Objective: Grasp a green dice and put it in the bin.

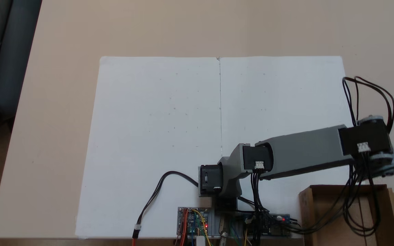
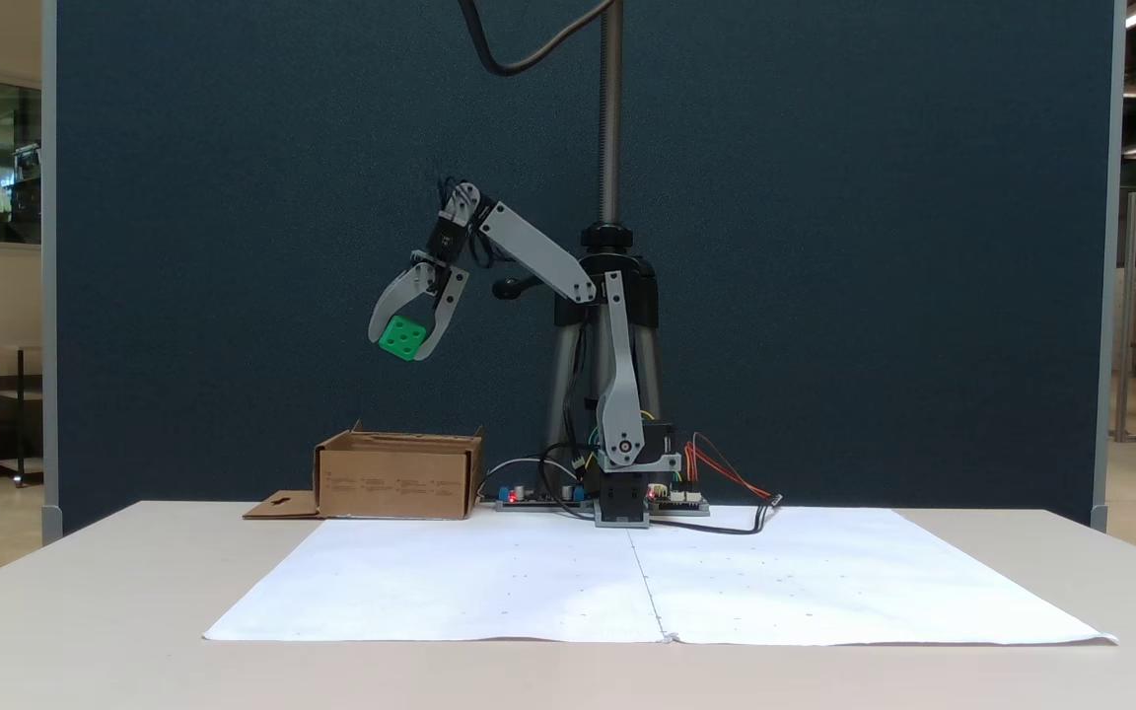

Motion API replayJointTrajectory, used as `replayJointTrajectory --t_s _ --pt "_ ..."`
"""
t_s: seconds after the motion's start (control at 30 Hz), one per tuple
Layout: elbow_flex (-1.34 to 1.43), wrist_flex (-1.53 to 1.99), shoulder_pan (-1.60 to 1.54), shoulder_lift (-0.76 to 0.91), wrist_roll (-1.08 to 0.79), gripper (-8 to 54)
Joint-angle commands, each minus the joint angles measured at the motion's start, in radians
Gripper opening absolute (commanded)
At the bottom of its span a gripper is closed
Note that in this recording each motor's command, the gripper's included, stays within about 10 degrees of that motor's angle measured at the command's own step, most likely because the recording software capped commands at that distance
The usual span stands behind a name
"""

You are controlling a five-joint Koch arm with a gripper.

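High above the bin (image 2: 398,478), in the fixed view from the front, we see the gripper (image 2: 408,345) pinching the green dice (image 2: 402,338) between its two curved grey jaws, which point downward. We count one dice. It is a cube, so it has no long axis; it sits tilted, one corner lowest, and the face toward us carries five dark pips that we can make out. Its other faces are hidden by the jaws or turned away.

We count one bin, a brown cardboard box standing on the table (image 2: 85,592) just left of the arm's base, its flap (image 2: 282,506) with a cut-out slot lying flat to the left. The dice hangs well clear of its rim, roughly over the box.

From the fixed view looking down, we see the grey arm (image 1: 303,152) reaching right toward the bin (image 1: 393,205), which is cut off by the bottom edge. Here black cables (image 1: 357,201) and the wrist motor cover the space over the box.

Two white paper sheets (image 1: 159,136) lie side by side, meeting at a centre seam. Two circuit boards, each with a red light, sit at the arm's foot.
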Motion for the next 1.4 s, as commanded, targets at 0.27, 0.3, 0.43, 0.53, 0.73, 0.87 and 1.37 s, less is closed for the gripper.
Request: replayJointTrajectory --t_s 0.27,0.3,0.43,0.53,0.73,0.87,1.37 --pt "-0.020 -0.138 0.219 -0.104 -0.150 12.4" --pt "-0.021 -0.147 0.230 -0.123 -0.156 12.4" --pt "-0.020 -0.179 0.270 -0.183 -0.184 12.4" --pt "-0.005 -0.179 0.293 -0.202 -0.196 12.4" --pt "0.127 -0.178 0.301 -0.202 -0.196 12.4" --pt "0.193 -0.179 0.299 -0.195 -0.196 12.4" --pt "0.222 -0.227 0.267 -0.193 -0.196 41.8"
